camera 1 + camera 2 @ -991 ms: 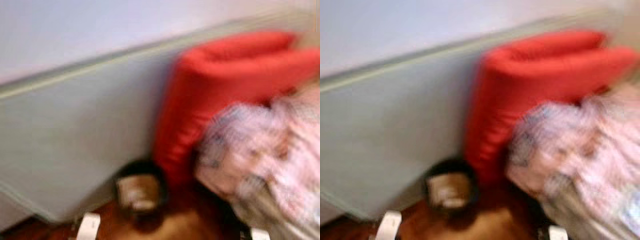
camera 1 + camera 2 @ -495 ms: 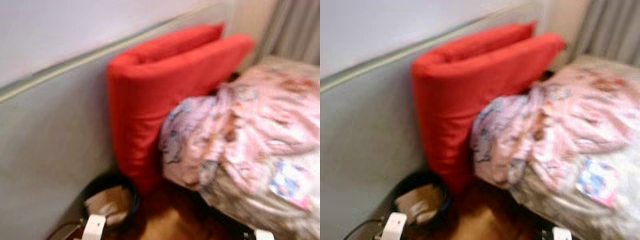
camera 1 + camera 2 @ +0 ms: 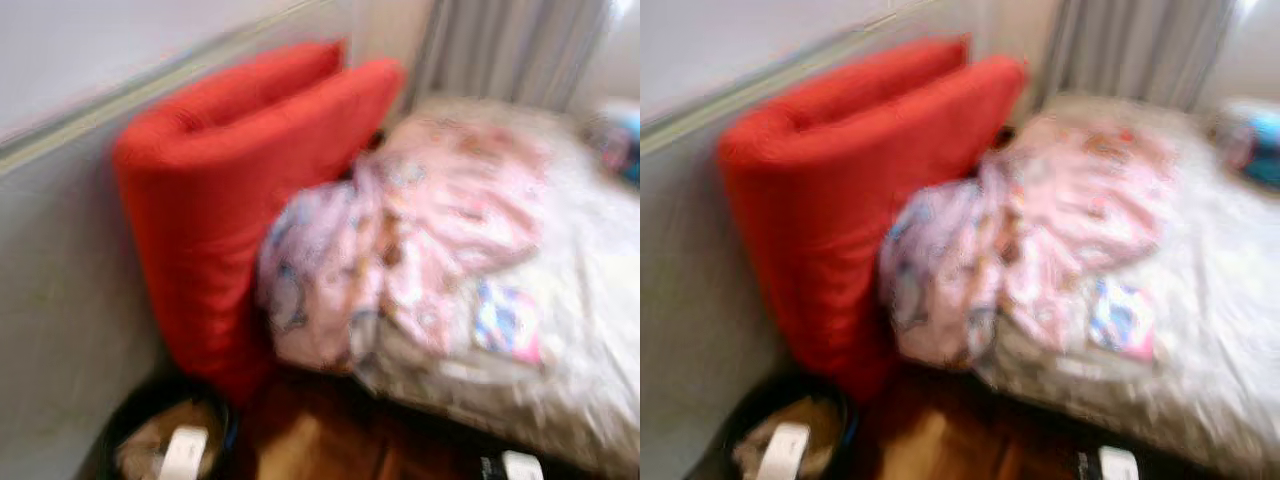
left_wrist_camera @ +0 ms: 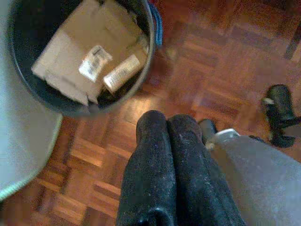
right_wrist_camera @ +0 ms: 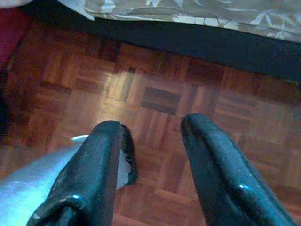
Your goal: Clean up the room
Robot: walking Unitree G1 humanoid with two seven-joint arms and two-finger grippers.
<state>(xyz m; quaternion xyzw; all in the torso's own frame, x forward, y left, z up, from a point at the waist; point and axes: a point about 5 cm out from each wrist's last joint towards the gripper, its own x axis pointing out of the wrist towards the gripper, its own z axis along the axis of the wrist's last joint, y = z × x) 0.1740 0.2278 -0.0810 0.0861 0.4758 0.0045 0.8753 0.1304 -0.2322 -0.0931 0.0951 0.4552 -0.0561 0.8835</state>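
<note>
Left eye view, blurred, looks down on a red cushion [image 3: 240, 190] folded double and standing on edge against the grey wall [image 3: 50, 300], with its other side pressed against a heap of pink patterned bedding [image 3: 400, 250]. That bedding lies bunched on the near corner of a bed [image 3: 590, 330] with a pale cover, and a small bright card or packet [image 3: 505, 320] sits on the cover just beside the pink heap; it is too blurred to say what it is. Grey curtains [image 3: 510, 50] hang behind the bed's far end, and something blue and pink [image 3: 1250, 140] lies at the far edge of the bed, too smeared to name. At the cushion's foot, close to the wall, stands a dark bin [image 4: 141, 56] with a blue handle, holding folded cardboard [image 4: 80, 52] and a small pale tube-like item on top. Left gripper [image 4: 167, 125] hangs low over the parquet floor [image 4: 211, 70] just beside the bin, its two black fingers pressed together with nothing between them. Right gripper [image 5: 153, 127] hangs over bare parquet near the dark base of the bed, its fingers spread apart and empty, with the leaf-printed edge of the bed cover [image 5: 197, 12] just beyond.
</note>
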